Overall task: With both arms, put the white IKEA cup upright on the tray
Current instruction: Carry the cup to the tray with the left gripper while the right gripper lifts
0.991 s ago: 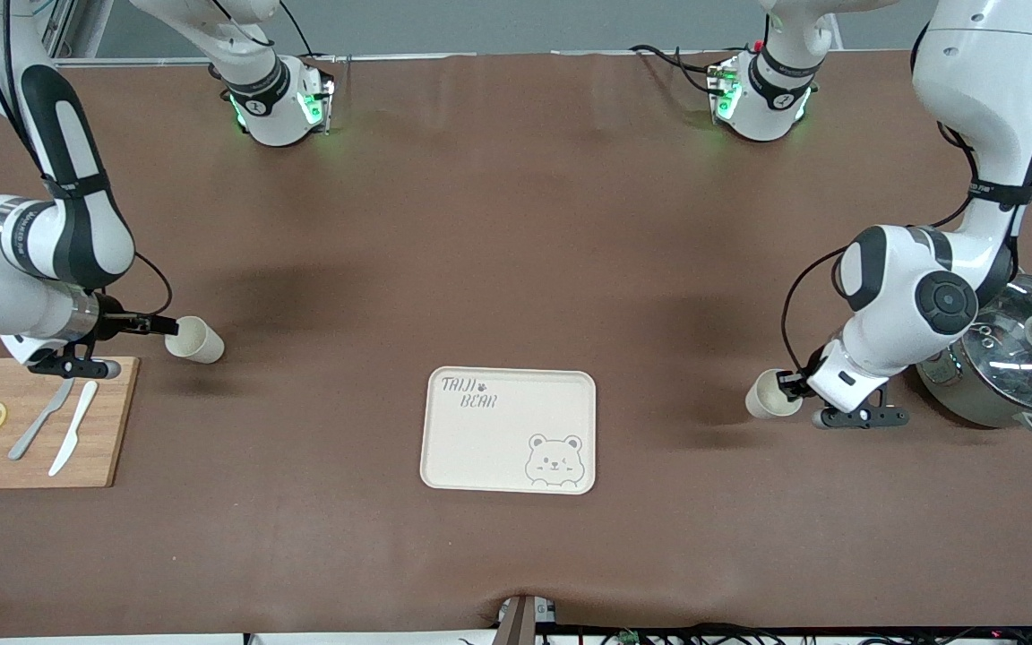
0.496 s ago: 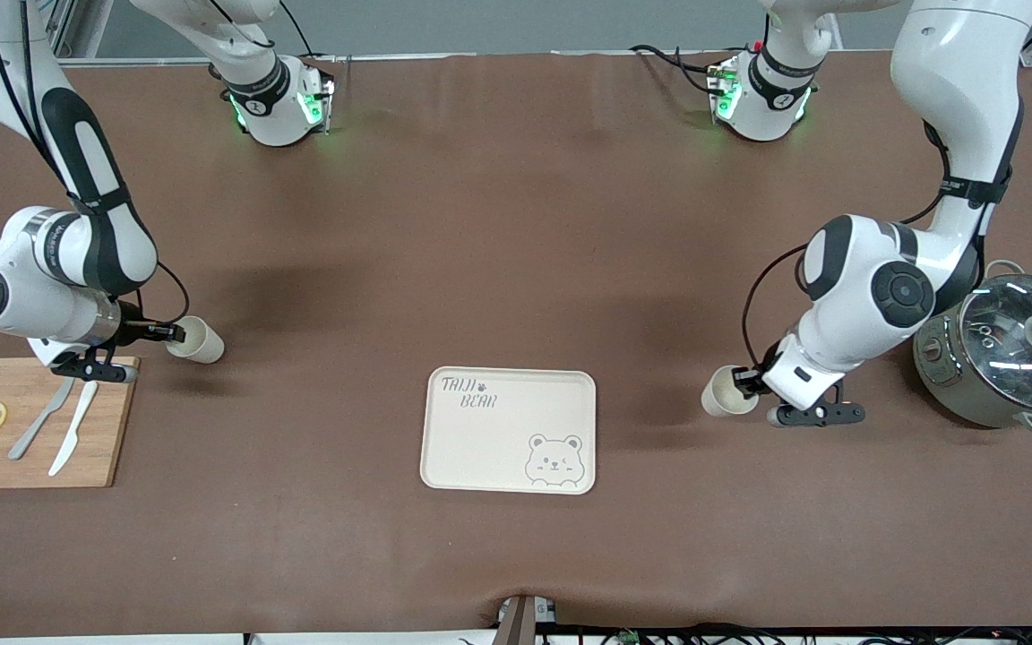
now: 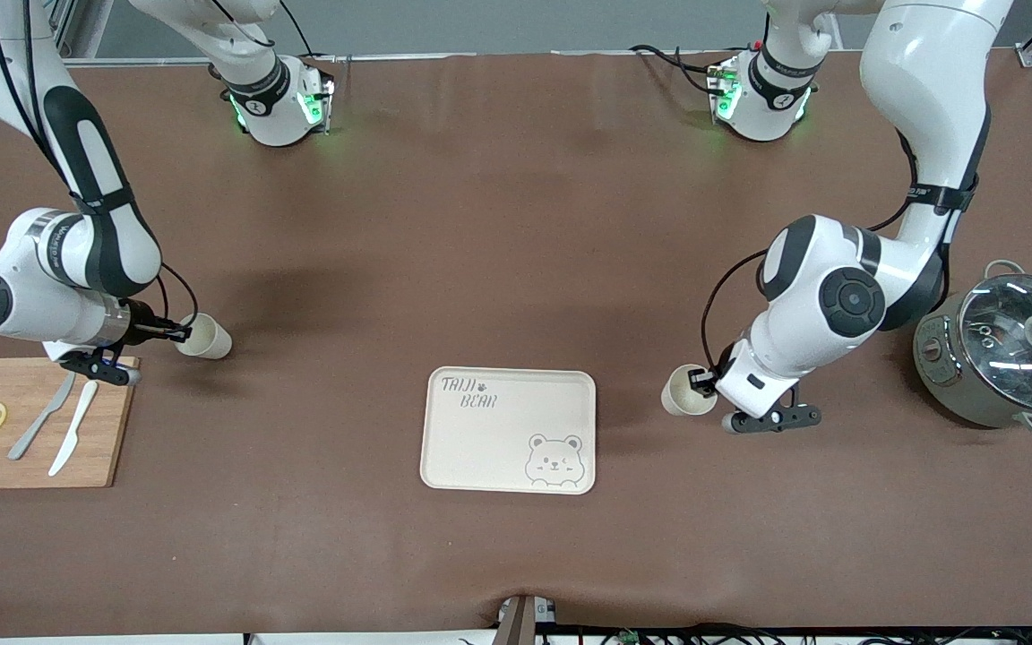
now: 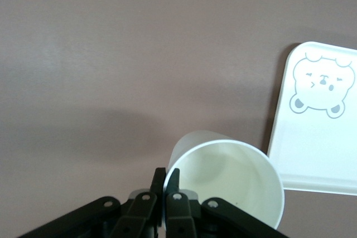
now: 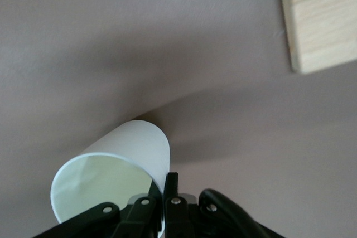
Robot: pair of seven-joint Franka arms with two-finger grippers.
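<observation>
Since a second ago my left gripper (image 3: 702,382) has carried its cup (image 3: 683,391) toward the tray (image 3: 509,430), clamped on the rim, cup just beside the tray's edge. My right gripper (image 3: 177,333) has closed on the second cup's (image 3: 205,337) rim beside the cutting board (image 3: 37,425).

A tray (image 3: 509,430) lies mid-table, near the front camera. One cup (image 3: 684,391) sits just beside it toward the left arm's end, pinched at its rim by the left gripper (image 3: 706,380). A pot (image 3: 1000,349) stands at that end. Toward the right arm's end, the right gripper (image 3: 179,333) pinches another cup (image 3: 204,337), beside a cutting board (image 3: 32,430).
</observation>
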